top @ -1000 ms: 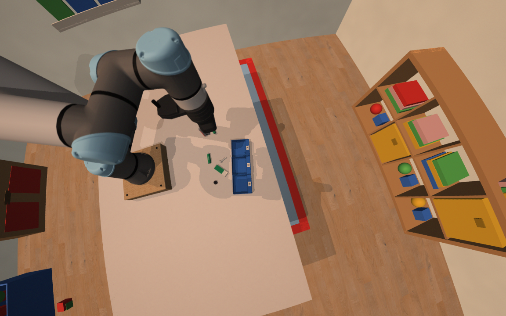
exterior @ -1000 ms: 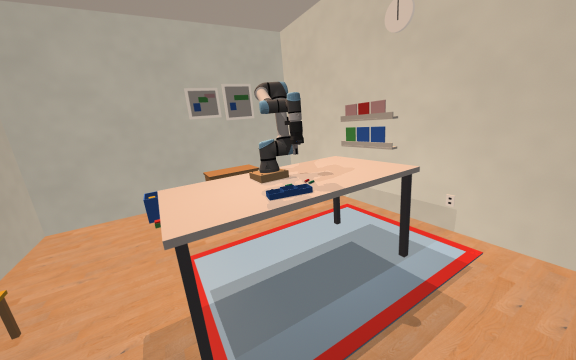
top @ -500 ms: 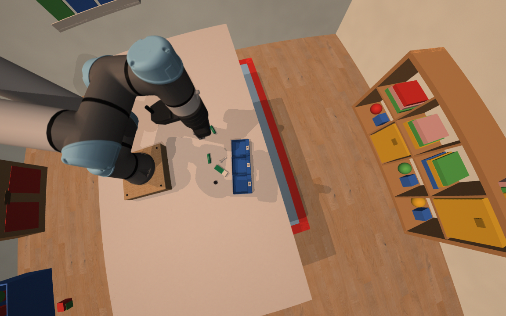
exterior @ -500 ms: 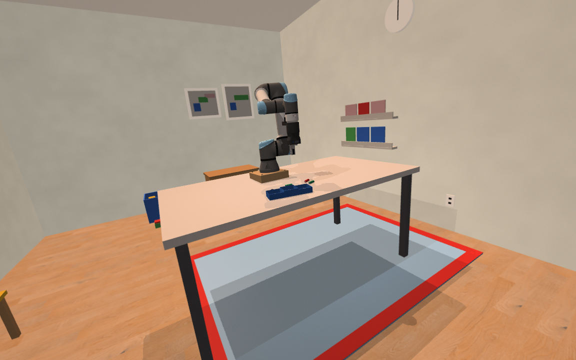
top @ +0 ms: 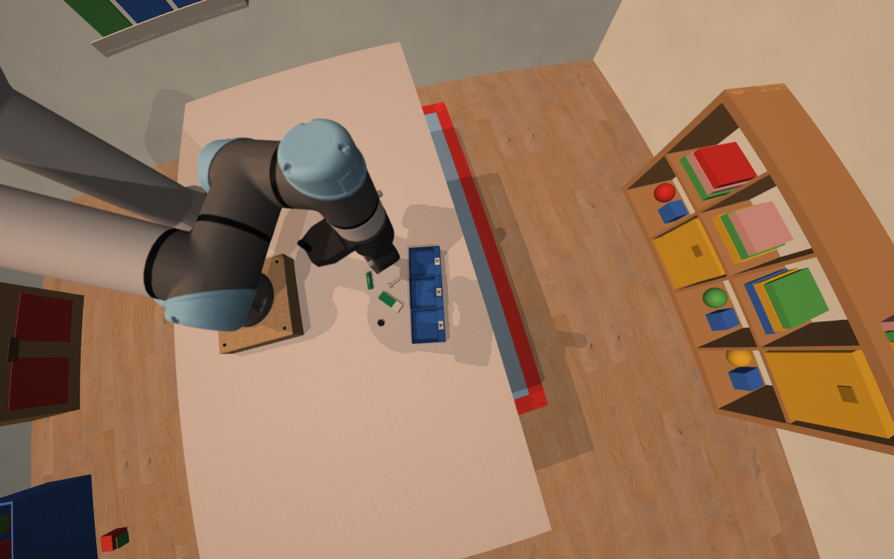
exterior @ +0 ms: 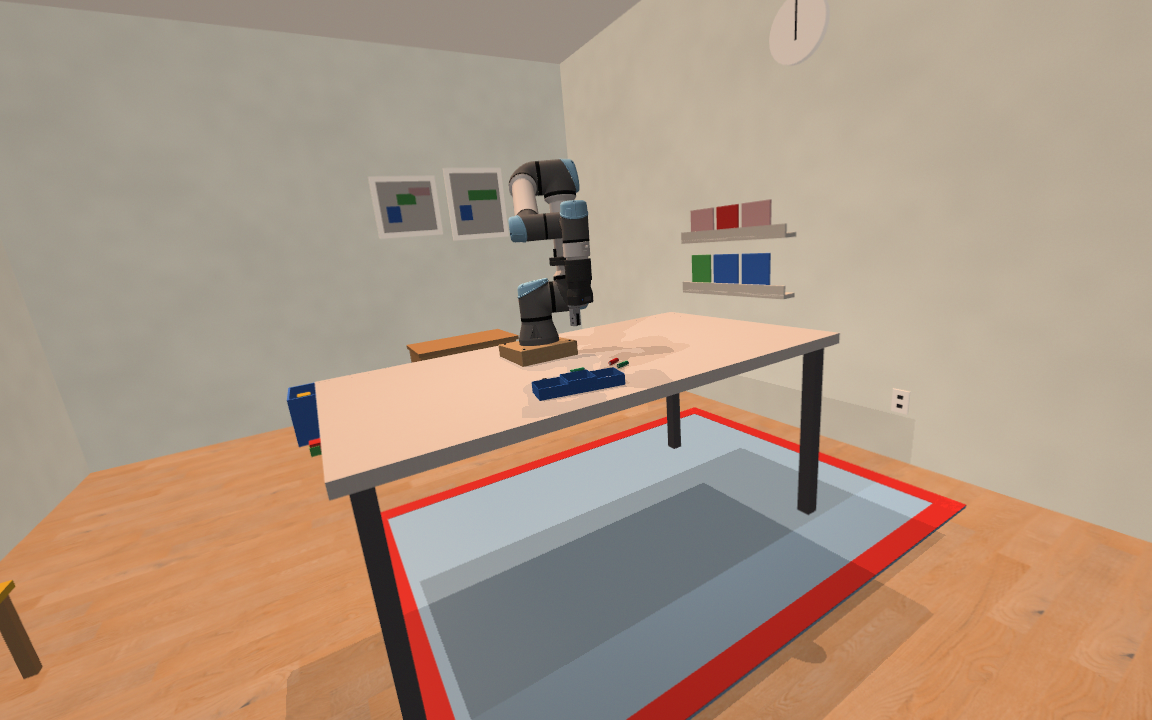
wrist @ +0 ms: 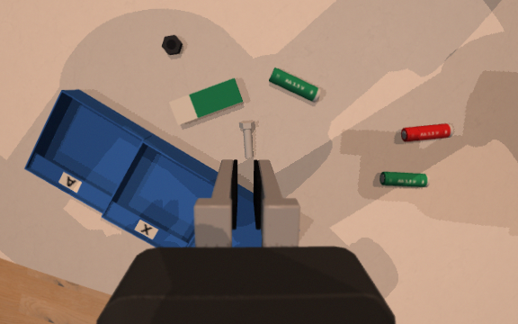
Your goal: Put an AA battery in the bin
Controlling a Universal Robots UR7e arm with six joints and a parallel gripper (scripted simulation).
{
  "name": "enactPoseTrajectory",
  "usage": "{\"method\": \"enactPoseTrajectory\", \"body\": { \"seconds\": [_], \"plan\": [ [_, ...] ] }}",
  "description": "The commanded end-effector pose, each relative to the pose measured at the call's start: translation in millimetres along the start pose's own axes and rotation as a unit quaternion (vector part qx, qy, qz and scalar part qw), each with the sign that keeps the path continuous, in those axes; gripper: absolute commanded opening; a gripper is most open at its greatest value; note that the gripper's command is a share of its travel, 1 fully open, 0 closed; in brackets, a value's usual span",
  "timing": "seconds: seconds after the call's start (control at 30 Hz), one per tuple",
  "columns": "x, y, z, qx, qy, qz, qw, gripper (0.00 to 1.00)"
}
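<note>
Three AA batteries lie on the table in the wrist view: a green one near the eraser, a red one and another green one to the right. The blue bin row shows compartments marked A and X; its third compartment is mostly hidden behind my fingers. My gripper hangs above that end of the row, fingers a narrow gap apart with nothing between them. It is well above the table in the exterior view.
A small bolt, a green and white eraser and a black nut lie beside the bins. The table's edge and wooden floor show at the lower left of the wrist view. The arm's base block stands nearby.
</note>
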State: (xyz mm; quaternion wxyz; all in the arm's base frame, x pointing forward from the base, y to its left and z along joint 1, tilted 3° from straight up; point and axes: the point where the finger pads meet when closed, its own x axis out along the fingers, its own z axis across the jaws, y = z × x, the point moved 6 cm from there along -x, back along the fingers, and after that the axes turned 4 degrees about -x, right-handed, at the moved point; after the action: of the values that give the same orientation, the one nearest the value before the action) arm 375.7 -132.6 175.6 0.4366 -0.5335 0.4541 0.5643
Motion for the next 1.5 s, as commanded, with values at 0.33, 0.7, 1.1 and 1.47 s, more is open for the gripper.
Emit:
{"method": "enactPoseTrajectory", "body": {
  "seconds": [0.33, 0.7, 1.1, 1.47],
  "plan": [
    [61.1, -10, -94, -0.208, 0.0, 0.0, 0.978, 0.31],
    [95.9, -14, -147, -0.356, 0.001, 0.003, 0.934, 0.31],
    [95.9, -14, -147, -0.503, 0.001, 0.004, 0.864, 0.31],
    [95.9, -14, -147, -0.626, 0.001, 0.006, 0.78, 0.31]
  ]
}}
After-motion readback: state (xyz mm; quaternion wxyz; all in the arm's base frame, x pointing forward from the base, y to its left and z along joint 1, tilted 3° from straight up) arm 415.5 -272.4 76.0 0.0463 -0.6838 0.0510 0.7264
